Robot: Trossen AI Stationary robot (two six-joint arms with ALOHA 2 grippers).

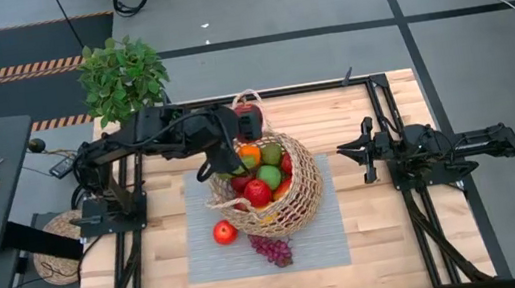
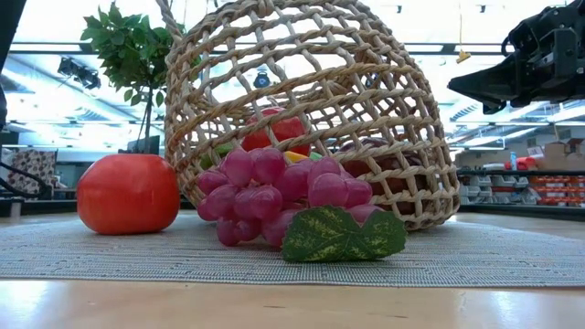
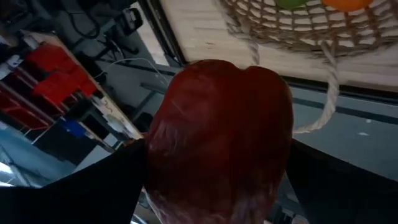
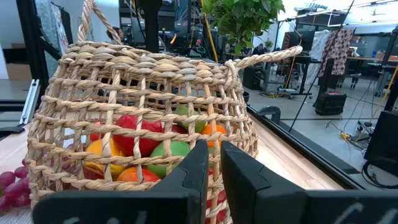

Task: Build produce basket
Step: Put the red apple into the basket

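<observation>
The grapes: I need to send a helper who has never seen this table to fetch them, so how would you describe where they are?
Find the big wicker basket on the grey mat mid-table. The grapes lie on the mat just outside its near side, right of a loose red fruit. They are the only purple, knobbly cluster, with a green leaf attached.
</observation>
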